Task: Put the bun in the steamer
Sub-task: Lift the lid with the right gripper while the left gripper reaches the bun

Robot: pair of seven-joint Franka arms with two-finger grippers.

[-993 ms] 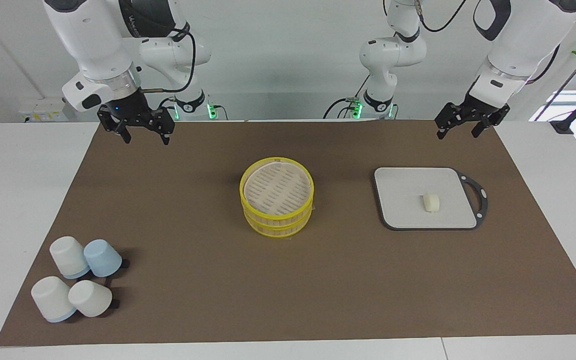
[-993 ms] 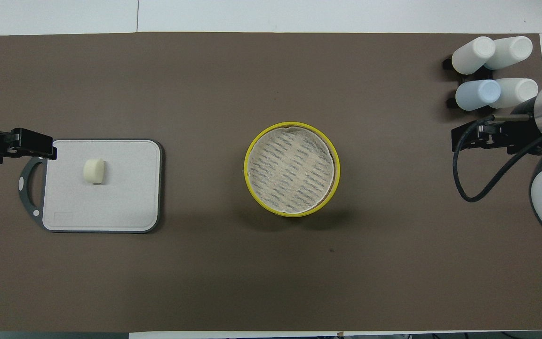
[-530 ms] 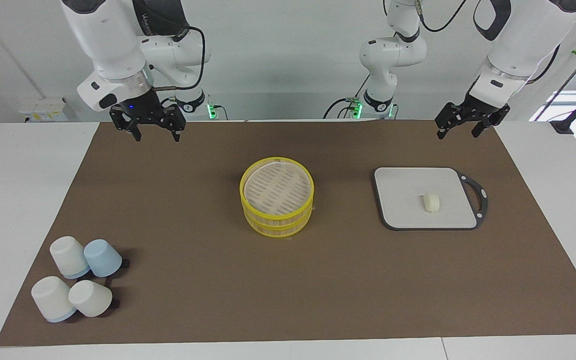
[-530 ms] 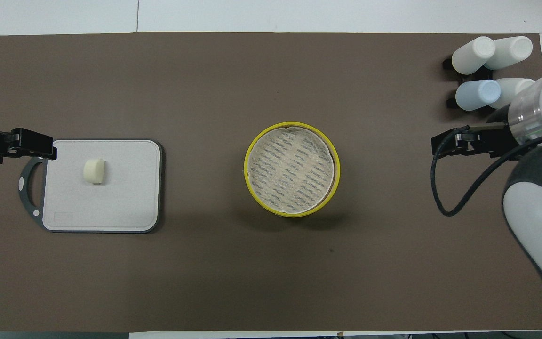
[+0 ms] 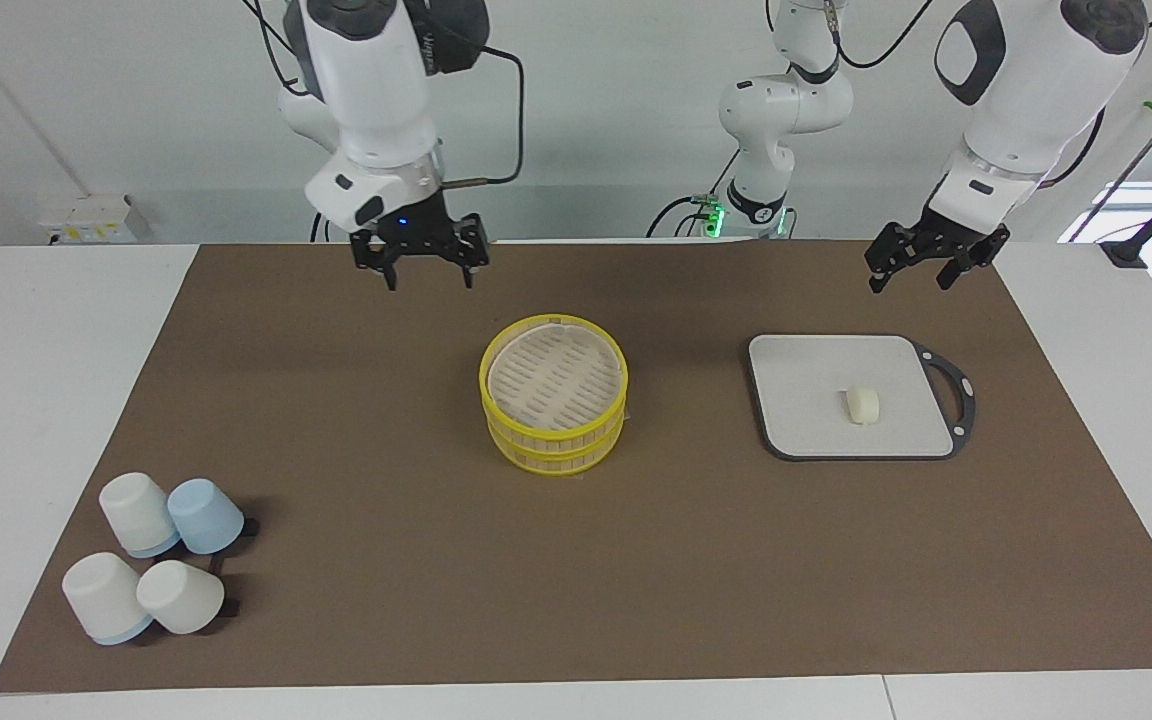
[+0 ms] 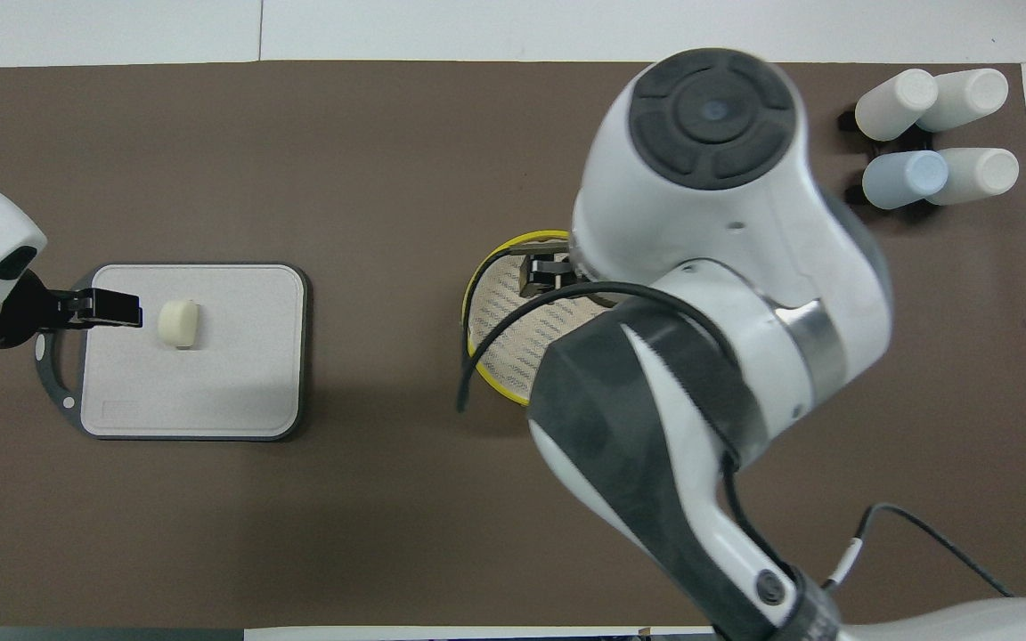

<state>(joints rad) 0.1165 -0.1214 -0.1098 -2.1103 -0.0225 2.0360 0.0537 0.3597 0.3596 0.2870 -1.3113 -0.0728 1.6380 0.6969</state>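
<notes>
The cream-white bun [image 5: 862,405] lies on a flat grey board [image 5: 806,420] toward the left arm's end; it also shows in the overhead view [image 6: 179,322]. The yellow-rimmed bamboo steamer [image 5: 554,392] stands mid-table in two stacked tiers, its pale slatted top showing. My right gripper [image 5: 426,268] is open and empty, raised clear of the steamer; in the overhead view this gripper [image 6: 549,271] overlaps the steamer's rim [image 6: 477,294] and its arm hides much of the basket. My left gripper [image 5: 911,265] is open and empty, raised over the board's handle end [image 6: 112,307] beside the bun.
Several upturned white and pale blue cups [image 5: 151,565] stand at the right arm's end, far from the robots, also seen in the overhead view [image 6: 932,133]. The board [image 6: 210,374] has a black loop handle [image 5: 956,395]. A brown mat [image 5: 386,600] covers the table.
My right arm has swung from its end of the table to the steamer, gripper open throughout. My left gripper has shifted slightly toward the bun. Bun and steamer have not moved.
</notes>
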